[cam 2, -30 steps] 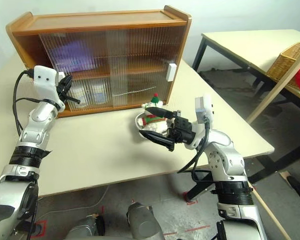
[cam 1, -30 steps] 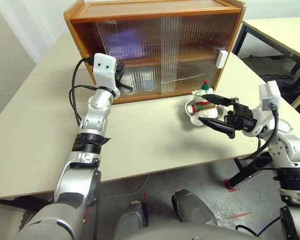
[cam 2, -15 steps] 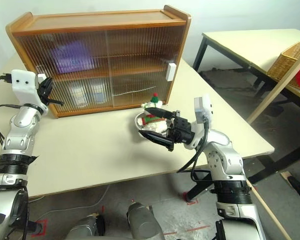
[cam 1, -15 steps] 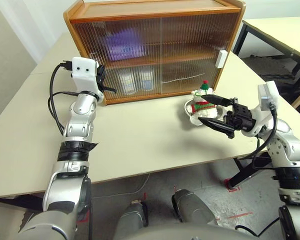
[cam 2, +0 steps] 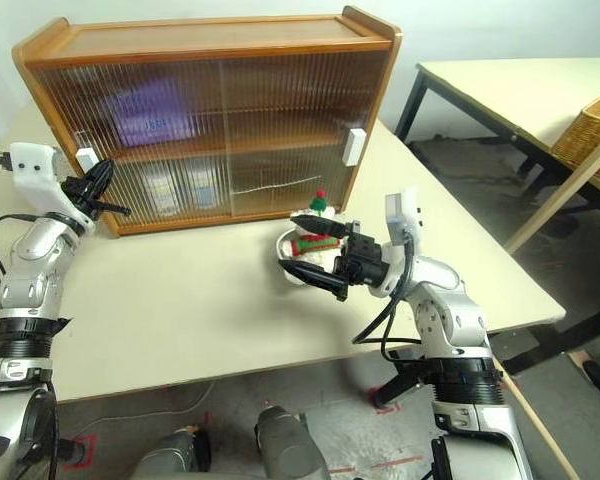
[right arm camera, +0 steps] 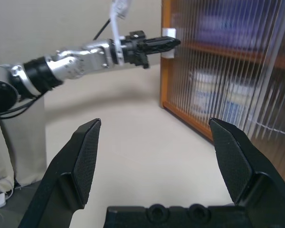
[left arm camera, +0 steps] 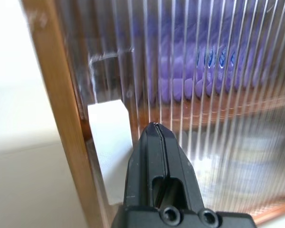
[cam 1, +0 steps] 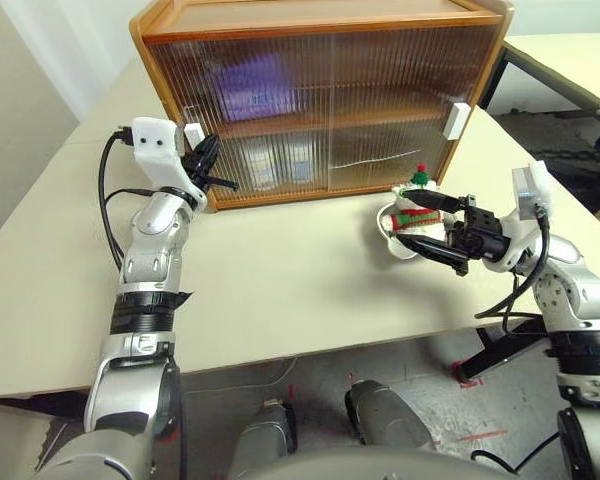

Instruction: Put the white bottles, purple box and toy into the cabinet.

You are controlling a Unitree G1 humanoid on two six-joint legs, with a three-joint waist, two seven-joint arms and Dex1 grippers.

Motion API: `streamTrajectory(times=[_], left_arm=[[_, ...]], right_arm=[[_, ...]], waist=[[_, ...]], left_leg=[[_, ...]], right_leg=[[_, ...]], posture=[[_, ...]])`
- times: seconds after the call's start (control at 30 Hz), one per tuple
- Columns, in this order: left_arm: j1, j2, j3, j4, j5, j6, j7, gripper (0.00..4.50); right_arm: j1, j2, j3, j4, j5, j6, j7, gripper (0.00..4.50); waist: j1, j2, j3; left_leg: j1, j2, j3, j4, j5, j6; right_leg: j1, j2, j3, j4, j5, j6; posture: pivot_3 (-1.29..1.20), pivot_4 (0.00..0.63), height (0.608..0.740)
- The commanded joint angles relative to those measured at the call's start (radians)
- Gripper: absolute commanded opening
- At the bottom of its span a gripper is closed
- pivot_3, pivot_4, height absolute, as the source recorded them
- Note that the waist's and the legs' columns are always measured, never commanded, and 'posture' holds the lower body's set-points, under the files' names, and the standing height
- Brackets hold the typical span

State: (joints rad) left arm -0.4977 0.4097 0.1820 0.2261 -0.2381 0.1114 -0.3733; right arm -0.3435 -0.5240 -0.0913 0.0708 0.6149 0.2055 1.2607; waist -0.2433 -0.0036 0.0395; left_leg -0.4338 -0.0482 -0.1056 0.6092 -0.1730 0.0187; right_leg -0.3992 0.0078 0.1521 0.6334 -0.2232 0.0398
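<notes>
The cabinet (cam 1: 320,40) stands at the back of the table with both ribbed doors across its front. Behind them the purple box (cam 1: 250,85) shows on the upper shelf and the white bottles (cam 1: 280,160) on the lower shelf. My left gripper (cam 1: 220,178) is shut, its tips against the left door right beside the white handle (left arm camera: 109,142). The toy (cam 1: 412,200) sits in a shiny dish (cam 1: 388,232) in front of the cabinet's right end. My right gripper (cam 1: 410,216) hovers open just in front of the toy; the right wrist view shows nothing between its fingers.
A second white handle (cam 1: 454,120) sits at the cabinet's right end. Bare tabletop (cam 1: 280,270) lies between my two arms. Another table (cam 2: 500,90) stands at the back right with a wicker basket (cam 2: 592,130). The table's front edge runs close beneath my right arm.
My left gripper has moved left from the door's middle to the cabinet's left end, and the left door now covers that end. The right arm has stayed put; the camera has shifted slightly.
</notes>
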Motion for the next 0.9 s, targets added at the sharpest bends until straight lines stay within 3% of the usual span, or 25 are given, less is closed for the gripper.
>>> streamTrajectory(times=[0.03, 0.3, 0.37, 0.57, 0.7, 0.9], left_arm=[[0.067, 0.039, -0.019, -0.100, -0.120, 0.044, -0.216, 0.95], [0.215, 0.094, 0.035, -0.273, -0.359, 0.124, -0.493, 3.66], [0.260, 0.135, 0.040, -0.277, -0.354, 0.091, -0.560, 4.41], [0.354, 0.202, 0.104, -0.318, -0.411, 0.087, -0.661, 4.50], [0.390, 0.205, 0.128, -0.347, -0.424, 0.072, -0.678, 4.50], [0.483, 0.212, 0.127, -0.402, -0.422, 0.072, -0.697, 4.50]], right_arm=[[-0.009, -0.016, -0.016, 0.027, -0.015, 0.005, -0.016, 4.50], [-0.071, -0.064, -0.073, 0.168, -0.056, -0.015, -0.102, 4.50], [-0.103, -0.086, -0.096, 0.265, -0.093, -0.052, -0.136, 3.87], [-0.158, -0.115, -0.135, 0.400, -0.136, -0.121, -0.179, 1.56], [-0.197, -0.134, -0.146, 0.471, -0.182, -0.171, -0.226, 0.05], [-0.270, -0.127, -0.155, 0.544, -0.235, -0.232, -0.339, 0.01]], waist=[[0.003, 0.000, 0.000], [0.022, 0.000, -0.001], [0.024, 0.000, -0.001], [0.028, 0.000, -0.001], [0.027, 0.002, -0.002], [0.023, 0.003, -0.002]], left_leg=[[0.000, 0.000, 0.000, 0.000, 0.000, 0.000], [-0.002, 0.002, 0.000, 0.000, -0.008, 0.002], [-0.001, 0.004, 0.000, 0.001, -0.007, 0.006], [-0.001, 0.009, -0.001, 0.000, -0.005, 0.011], [-0.001, 0.010, -0.001, 0.000, -0.011, 0.001], [0.000, 0.011, 0.000, 0.000, -0.011, 0.000]], right_leg=[[0.000, 0.000, 0.000, 0.000, 0.001, -0.001], [-0.002, 0.000, -0.002, 0.000, -0.002, -0.006], [-0.002, 0.000, -0.002, 0.000, -0.003, -0.006], [-0.002, 0.001, -0.003, 0.000, -0.004, -0.008], [-0.002, 0.001, -0.002, 0.000, -0.003, -0.009], [-0.002, 0.001, -0.002, 0.001, -0.002, -0.011]], posture=[[-0.27, 0.048, 0.740], [-0.26, 0.054, 0.740], [-0.25, 0.055, 0.740], [-0.25, 0.054, 0.740], [-0.25, 0.054, 0.740], [-0.24, 0.056, 0.740]])
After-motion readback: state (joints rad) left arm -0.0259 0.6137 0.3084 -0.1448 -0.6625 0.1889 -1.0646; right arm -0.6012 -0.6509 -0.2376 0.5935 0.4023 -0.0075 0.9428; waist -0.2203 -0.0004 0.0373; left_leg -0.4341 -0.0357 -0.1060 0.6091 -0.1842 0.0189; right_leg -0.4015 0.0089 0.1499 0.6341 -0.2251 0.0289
